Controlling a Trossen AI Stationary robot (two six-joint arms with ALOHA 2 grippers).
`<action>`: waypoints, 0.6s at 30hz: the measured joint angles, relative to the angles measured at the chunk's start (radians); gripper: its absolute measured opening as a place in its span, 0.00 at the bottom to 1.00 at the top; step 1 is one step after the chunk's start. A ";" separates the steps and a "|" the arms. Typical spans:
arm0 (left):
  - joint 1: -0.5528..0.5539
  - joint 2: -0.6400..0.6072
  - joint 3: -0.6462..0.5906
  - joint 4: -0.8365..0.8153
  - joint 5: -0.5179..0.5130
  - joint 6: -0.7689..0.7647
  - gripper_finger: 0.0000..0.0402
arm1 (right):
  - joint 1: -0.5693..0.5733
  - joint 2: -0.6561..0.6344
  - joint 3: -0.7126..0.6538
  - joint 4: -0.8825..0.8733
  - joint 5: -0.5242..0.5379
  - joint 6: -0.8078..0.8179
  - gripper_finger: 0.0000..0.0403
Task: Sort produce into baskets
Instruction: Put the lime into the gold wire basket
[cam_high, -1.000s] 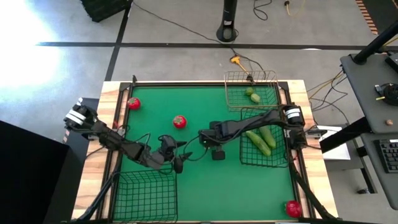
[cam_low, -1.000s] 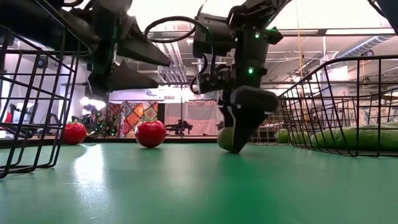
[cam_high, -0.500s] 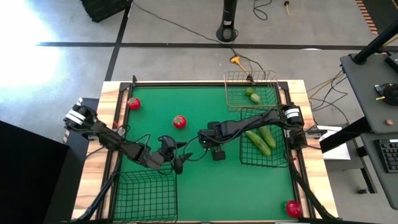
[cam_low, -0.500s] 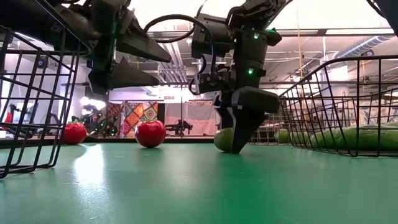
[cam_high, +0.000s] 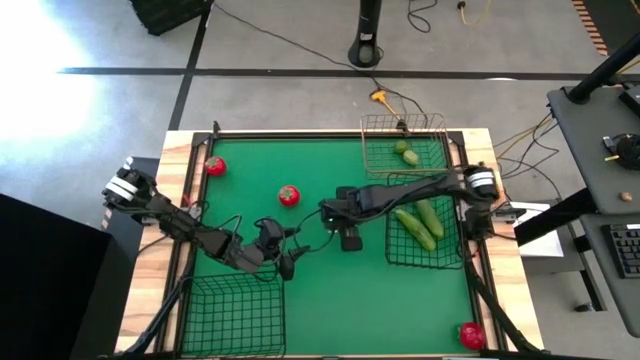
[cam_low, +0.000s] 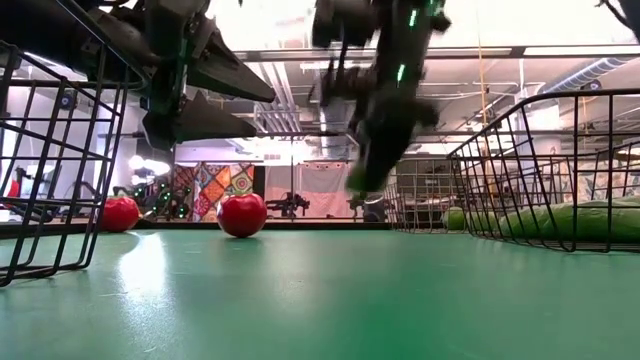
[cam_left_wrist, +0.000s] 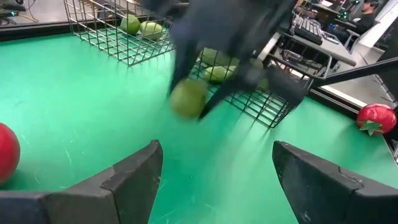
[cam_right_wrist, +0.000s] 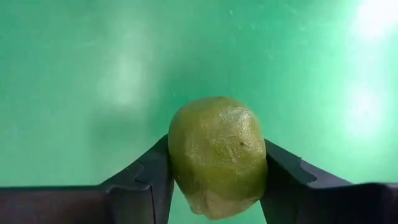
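My right gripper (cam_right_wrist: 216, 155) is shut on a small round light-green fruit (cam_right_wrist: 217, 152) above the middle of the green table; the left wrist view shows that fruit (cam_left_wrist: 188, 98) under the blurred arm. My left gripper (cam_left_wrist: 214, 168) hovers open and empty left of it, near the front-left black basket (cam_high: 235, 310). Two red pieces (cam_high: 215, 166) (cam_high: 289, 195) rest on the mat at far left, a third (cam_high: 471, 335) at the near right corner. The tan basket (cam_high: 372, 128) holds green round ones, and the right black basket (cam_high: 395, 258) holds cucumbers (cam_high: 420, 222). My right gripper pinches the green fruit between its two fingers, one finger (cam_right_wrist: 146, 177) on each of two opposite sides (cam_right_wrist: 177, 155). The fingers come from above, pointing down. The fruit is lifted clear of the mat.
The right black basket's wire wall (cam_low: 520, 170) stands close to the right of the raised gripper. The tan basket (cam_left_wrist: 118, 34) is beyond it at the far right. Open green mat (cam_high: 340, 300) lies between the two black baskets.
My right gripper has shut on the green fruit that sat on the mat and has risen with it; the fruit is now off the table. My left gripper has stayed where it was.
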 joint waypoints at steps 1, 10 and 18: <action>0.000 0.000 0.001 0.000 0.000 0.000 0.71 | 0.000 -0.024 0.023 -0.065 0.007 0.000 0.42; 0.000 0.000 0.007 0.001 0.001 0.019 0.71 | -0.153 -0.323 0.043 -0.317 0.353 -0.012 0.43; 0.000 0.010 0.007 0.009 0.001 0.019 0.71 | -0.628 -0.484 -0.178 -0.135 0.111 0.137 0.42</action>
